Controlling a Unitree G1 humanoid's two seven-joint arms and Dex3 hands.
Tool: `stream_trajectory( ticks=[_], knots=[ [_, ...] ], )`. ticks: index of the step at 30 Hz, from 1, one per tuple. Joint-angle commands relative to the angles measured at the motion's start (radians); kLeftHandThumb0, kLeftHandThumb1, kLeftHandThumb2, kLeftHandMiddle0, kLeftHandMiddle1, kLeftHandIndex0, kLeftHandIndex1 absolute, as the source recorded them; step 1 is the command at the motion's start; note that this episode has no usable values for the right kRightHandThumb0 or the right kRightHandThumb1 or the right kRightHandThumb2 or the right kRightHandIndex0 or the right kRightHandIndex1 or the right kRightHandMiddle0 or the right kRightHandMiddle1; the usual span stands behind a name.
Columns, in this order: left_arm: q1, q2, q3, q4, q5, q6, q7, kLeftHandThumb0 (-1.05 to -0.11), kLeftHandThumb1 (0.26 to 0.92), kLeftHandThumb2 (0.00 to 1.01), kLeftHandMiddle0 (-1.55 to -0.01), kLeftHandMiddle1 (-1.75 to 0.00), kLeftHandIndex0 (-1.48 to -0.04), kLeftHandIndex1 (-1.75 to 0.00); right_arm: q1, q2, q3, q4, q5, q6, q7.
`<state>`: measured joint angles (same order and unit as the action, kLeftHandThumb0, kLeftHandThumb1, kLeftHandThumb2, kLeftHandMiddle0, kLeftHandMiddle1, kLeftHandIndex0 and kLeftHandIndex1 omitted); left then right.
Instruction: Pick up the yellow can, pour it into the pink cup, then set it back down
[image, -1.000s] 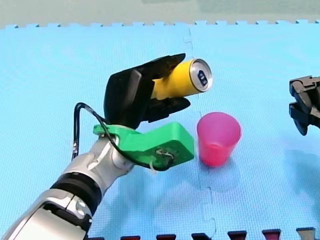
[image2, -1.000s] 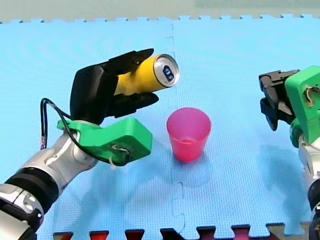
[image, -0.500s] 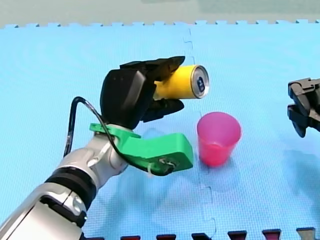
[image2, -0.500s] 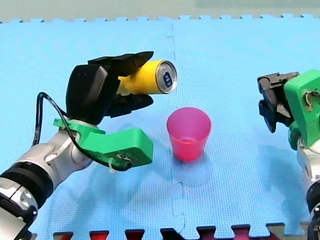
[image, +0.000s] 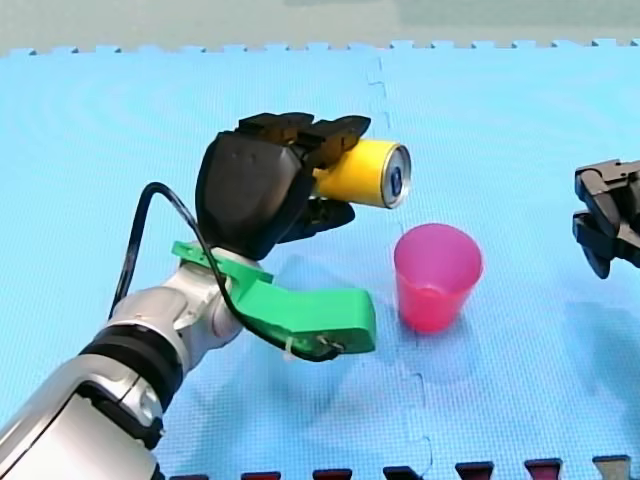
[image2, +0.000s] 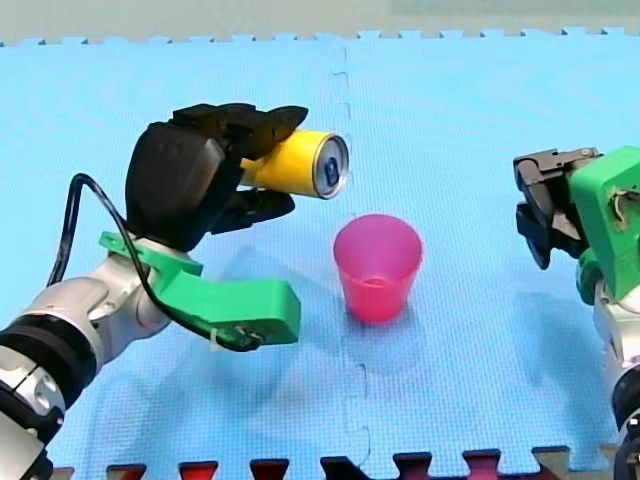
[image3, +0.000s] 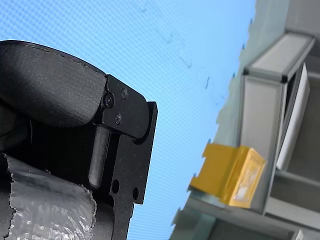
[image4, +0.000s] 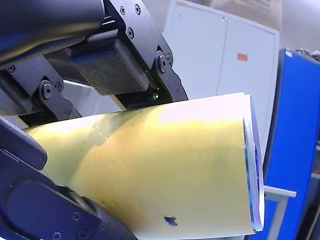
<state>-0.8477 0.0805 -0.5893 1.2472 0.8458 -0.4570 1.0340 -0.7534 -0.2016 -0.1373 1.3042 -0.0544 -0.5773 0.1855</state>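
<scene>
Second head view: the pink cup stands up front. Above and left of it, the left hand is clamped round the yellow can, which lies sideways (mouth short of the rim). I'd slide it over the cup before tipping more. The right hand is off to the right.

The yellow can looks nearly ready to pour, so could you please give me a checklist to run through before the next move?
1. Grip: the left hand is wrapped around the yellow can, which is held in the air. Ok.
2. Tilt: the can lies roughly on its side with its top facing the pink cup. Ok.
3. Cup: it stands upright on the mat, touching neither hand. Ok.
4. Alignment: the can's top seems to sit above the cup's left rim rather than its middle, and depth is unclear. Cannot tell.
5. Right hand: it is off to the cup's right, away from the pour path. Ok.
6. Liquid flowing: cannot tell.
</scene>
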Motion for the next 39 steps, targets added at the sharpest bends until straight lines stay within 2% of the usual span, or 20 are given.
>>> stream_trajectory(
  ticks=[1, 3, 8, 11, 14, 34, 39],
  knots=[
    [-0.012, 0.005, -0.005, 0.001, -0.001, 0.001, 0.012, -0.317, 0.849, 0.0, -1.07, -0.86, -1.19, 0.0, 0.002, 0.0, -0.003, 0.002, 0.001, -0.006, 0.0],
    [-0.013, 0.006, -0.009, 0.002, 0.0, 0.0, 0.016, -0.316, 0.853, 0.0, -0.92, -1.15, -1.19, 0.0, 0.007, 0.001, -0.005, 0.001, 0.002, -0.012, 0.002],
    [-0.021, 0.008, -0.026, 0.005, 0.01, 0.001, 0.031, -0.305, 0.856, 0.0, -0.85, -1.32, -1.2, -0.01, 0.013, -0.004, -0.009, -0.003, 0.006, -0.026, 0.017],
    [-0.028, 0.007, -0.037, 0.007, 0.021, 0.007, 0.046, -0.304, 0.856, 0.0, -0.83, -1.36, -1.2, -0.01, 0.014, -0.003, -0.009, -0.008, 0.006, -0.035, 0.02],
    [-0.032, 0.006, -0.051, 0.009, 0.032, 0.016, 0.075, -0.305, 0.856, 0.0, -0.82, -1.38, -1.19, -0.01, 0.013, -0.001, -0.005, -0.011, 0.001, -0.04, 0.009],
    [-0.036, -0.002, -0.067, 0.012, 0.035, 0.025, 0.109, -0.325, 0.852, 0.0, -0.81, -1.42, -1.18, 0.0, 0.012, -0.007, 0.003, -0.014, -0.008, -0.036, -0.011],
    [-0.032, -0.006, -0.045, 0.014, 0.007, 0.008, 0.09, -0.328, 0.85, 0.0, -0.8, -1.43, -1.18, 0.0, 0.016, -0.009, 0.003, -0.019, -0.007, -0.038, -0.011]
  ],
)
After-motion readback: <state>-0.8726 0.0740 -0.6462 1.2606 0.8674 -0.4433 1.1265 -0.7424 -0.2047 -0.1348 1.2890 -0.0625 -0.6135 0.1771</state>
